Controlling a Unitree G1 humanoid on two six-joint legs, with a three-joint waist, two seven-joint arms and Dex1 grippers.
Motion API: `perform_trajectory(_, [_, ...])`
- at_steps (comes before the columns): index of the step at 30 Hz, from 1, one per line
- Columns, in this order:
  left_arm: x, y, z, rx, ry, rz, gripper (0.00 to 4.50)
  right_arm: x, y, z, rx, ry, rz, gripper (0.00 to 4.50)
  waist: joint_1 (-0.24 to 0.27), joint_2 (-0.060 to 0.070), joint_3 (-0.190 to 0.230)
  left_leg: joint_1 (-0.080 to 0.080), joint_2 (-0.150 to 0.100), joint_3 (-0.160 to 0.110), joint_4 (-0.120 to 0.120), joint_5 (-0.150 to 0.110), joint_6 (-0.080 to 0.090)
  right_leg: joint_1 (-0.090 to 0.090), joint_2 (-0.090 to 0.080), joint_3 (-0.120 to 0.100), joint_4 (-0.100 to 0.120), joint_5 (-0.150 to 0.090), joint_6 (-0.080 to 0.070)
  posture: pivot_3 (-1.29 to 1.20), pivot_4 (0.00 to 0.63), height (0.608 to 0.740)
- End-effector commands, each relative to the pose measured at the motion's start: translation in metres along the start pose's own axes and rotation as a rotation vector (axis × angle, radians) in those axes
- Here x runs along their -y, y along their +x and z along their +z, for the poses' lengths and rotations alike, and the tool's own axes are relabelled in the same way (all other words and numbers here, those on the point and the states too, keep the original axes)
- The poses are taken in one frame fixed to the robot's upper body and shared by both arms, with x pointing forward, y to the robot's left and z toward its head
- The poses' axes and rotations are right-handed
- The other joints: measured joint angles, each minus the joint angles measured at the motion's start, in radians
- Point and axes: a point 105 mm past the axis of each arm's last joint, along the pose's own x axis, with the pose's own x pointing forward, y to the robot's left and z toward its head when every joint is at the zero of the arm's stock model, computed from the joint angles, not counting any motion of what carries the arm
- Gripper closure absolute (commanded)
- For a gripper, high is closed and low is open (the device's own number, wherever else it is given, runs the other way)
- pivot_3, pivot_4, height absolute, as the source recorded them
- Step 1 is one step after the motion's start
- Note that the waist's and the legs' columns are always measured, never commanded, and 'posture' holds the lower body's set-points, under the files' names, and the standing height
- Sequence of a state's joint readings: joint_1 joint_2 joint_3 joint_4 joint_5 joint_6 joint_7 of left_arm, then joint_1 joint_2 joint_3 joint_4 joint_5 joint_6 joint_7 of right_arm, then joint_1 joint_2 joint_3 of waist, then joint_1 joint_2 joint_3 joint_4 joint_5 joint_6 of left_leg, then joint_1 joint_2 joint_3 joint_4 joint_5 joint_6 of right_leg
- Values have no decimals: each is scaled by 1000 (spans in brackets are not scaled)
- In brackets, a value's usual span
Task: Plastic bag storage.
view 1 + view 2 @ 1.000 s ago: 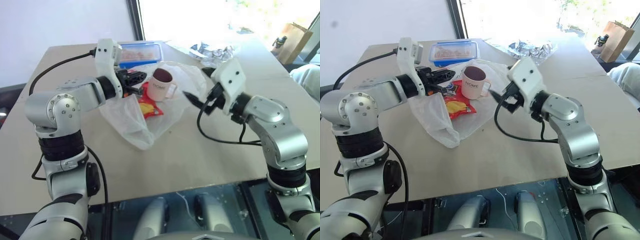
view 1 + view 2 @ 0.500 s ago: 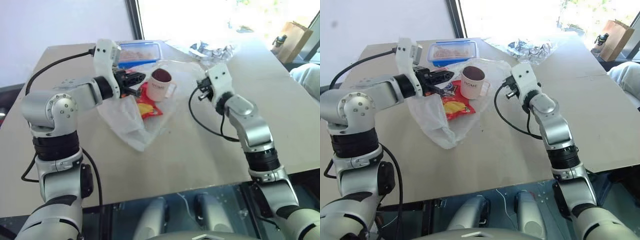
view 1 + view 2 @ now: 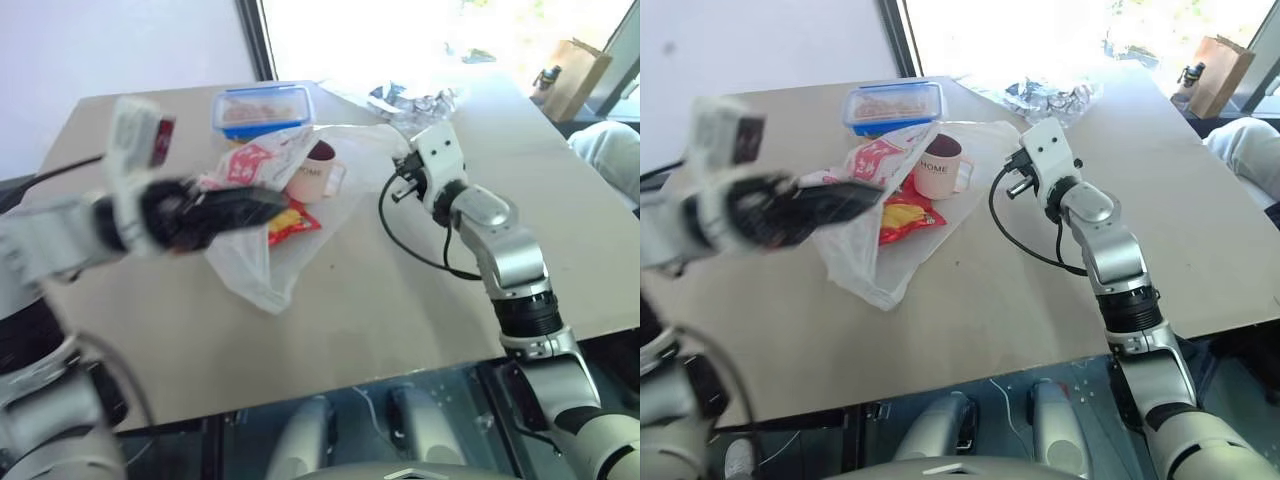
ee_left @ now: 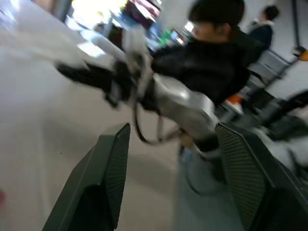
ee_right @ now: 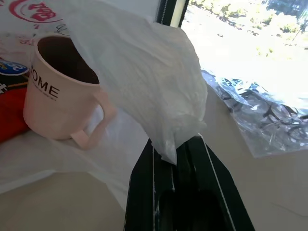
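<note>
We're pinching the bag (image 5: 144, 86) edge in the right end effector (image 5: 179, 154), clamped tight beside the mug (image 5: 62, 91). Left end effector (image 4: 173, 178) is standing apart, holding nothing. We're wanting a slow pull so the film isn't tearing or tipping the mug.

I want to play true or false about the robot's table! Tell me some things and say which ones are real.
1. The right gripper has its jaws shut on the plastic bag. True.
2. The pink mug lies tipped on its side. False: it stands upright, on the bag.
3. A red chip packet lies beside the mug. True.
4. The blue-lidded box sits inside the bag. False: it sits on the table behind the bag.
5. The left gripper has its jaws open. True.
</note>
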State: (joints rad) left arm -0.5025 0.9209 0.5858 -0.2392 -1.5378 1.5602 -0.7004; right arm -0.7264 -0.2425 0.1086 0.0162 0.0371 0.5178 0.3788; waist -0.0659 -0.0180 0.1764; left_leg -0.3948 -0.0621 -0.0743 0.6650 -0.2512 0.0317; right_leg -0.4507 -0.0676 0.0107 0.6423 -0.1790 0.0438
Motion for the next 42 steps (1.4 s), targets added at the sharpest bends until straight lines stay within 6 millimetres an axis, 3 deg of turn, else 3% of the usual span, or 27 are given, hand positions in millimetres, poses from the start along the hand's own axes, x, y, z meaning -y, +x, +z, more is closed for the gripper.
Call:
perform_trajectory(1, [35, -16, -37, -118, -77, -59, 1589, 1, 1, 19, 76, -24, 10, 4500, 0, 0, 0, 0, 1, 0, 0, 0, 0, 0, 1, 1, -1, 0, 0, 0, 150, 740])
perform_trajectory(7, [43, -29, -89, -195, -245, 55, 1589, 1, 4, 14, 72, -21, 16, 4500, 24, 1, 1, 2, 1, 0, -1, -1, 1, 2, 2, 0, -1, 0, 0, 0, 150, 740])
perform_trajectory(11, [21, -20, -101, -161, -187, 186, 1589, -1, 4, 14, 74, -18, 31, 4500, 38, 1, 0, 2, 0, 0, 0, -2, 3, 4, 2, 0, -2, -2, -3, 0, 150, 740])
perform_trajectory(16, [-3, 4, -98, -97, -72, 257, 1589, 1, 3, 16, 76, -25, 33, 4500, 40, 1, 0, 4, 1, 1, 0, 1, -1, 4, 3, 1, -1, -1, -6, 0, 150, 740])
perform_trajectory(24, [-41, 60, -75, -51, 30, 299, 1589, 1, 3, 20, 70, -44, 34, 4500, 51, 0, 0, 3, 1, 3, 0, 1, -1, 4, 4, 1, -2, 1, -2, 0, 150, 740])
perform_trajectory(26, [-53, 73, -73, -47, 12, 316, 2144, 1, 4, 24, 75, -47, 30, 4500, 52, 1, 0, 3, 1, 3, 0, 0, -1, 4, 4, 1, -2, 1, -2, 0, 150, 740])
perform_trajectory(28, [-53, 82, -69, -10, -26, 267, 2894, 1, 4, 27, 79, -48, 29, 4500, 49, 0, 0, 3, 1, 3, 0, 1, -1, 4, 4, 0, -2, 1, -2, 0, 150, 740])
perform_trajectory(30, [-47, 91, -57, 60, -54, 199, 3490, 1, 5, 29, 79, -56, 30, 4500, 47, 0, 0, 3, 1, 5, 0, 0, -1, 3, 5, 1, -1, 1, -2, 0, 150, 740])
perform_trajectory(32, [-43, 96, -49, 109, -67, 154, 4392, 2, 5, 29, 79, -61, 31, 4500, 48, 0, 0, 3, 2, 4, 0, 0, -1, 3, 5, 1, -2, 1, -2, 0, 150, 740])
perform_trajectory(35, [-28, 87, -24, 251, -104, 55, 4461, 9, 7, 30, 78, -53, 18, 4500, 48, 0, 0, 3, 2, 5, 0, 0, -1, 3, 5, 2, -1, 1, -2, 0, 150, 740])
perform_trajectory(38, [-8, 56, 33, 457, -105, -82, 4461, 37, 11, 49, 134, 33, -41, 4500, 49, 0, 1, 2, 2, 5, 1, 0, -1, 2, 5, 2, -1, 1, -2, 0, 150, 740])
perform_trajectory(42, [-4, 0, 132, 760, 1, -67, 4461, 85, 15, 122, 321, 139, -83, 4500, 52, 0, 4, -1, 2, 0, 4, 1, 0, 3, 6, -5, -2, 3, -4, 0, 150, 740])
